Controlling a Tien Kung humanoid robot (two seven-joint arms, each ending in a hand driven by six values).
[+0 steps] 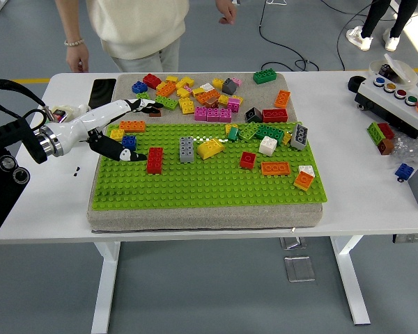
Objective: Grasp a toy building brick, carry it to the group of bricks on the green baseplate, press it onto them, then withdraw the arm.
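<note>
The green baseplate [209, 182] lies on a grey mat and carries scattered bricks: a red brick [155, 159], a grey brick [187, 149], a yellow brick [210, 147] and several more toward the right. My left hand [141, 131] reaches in from the left over the plate's left end. Its fingers are spread and hold nothing. The upper fingertips [153, 106] hover by a brown brick [155, 110], and the thumb tip lies just left of the red brick. An orange brick [132, 126] and a blue brick [129, 142] sit between them, partly hidden.
A pile of loose bricks [209, 97] covers the mat behind the plate. A person stands at the far side, one hand [76, 64] hanging by the table's back left corner. A phone [101, 92] lies at the back left, a button box [397, 97] at the right.
</note>
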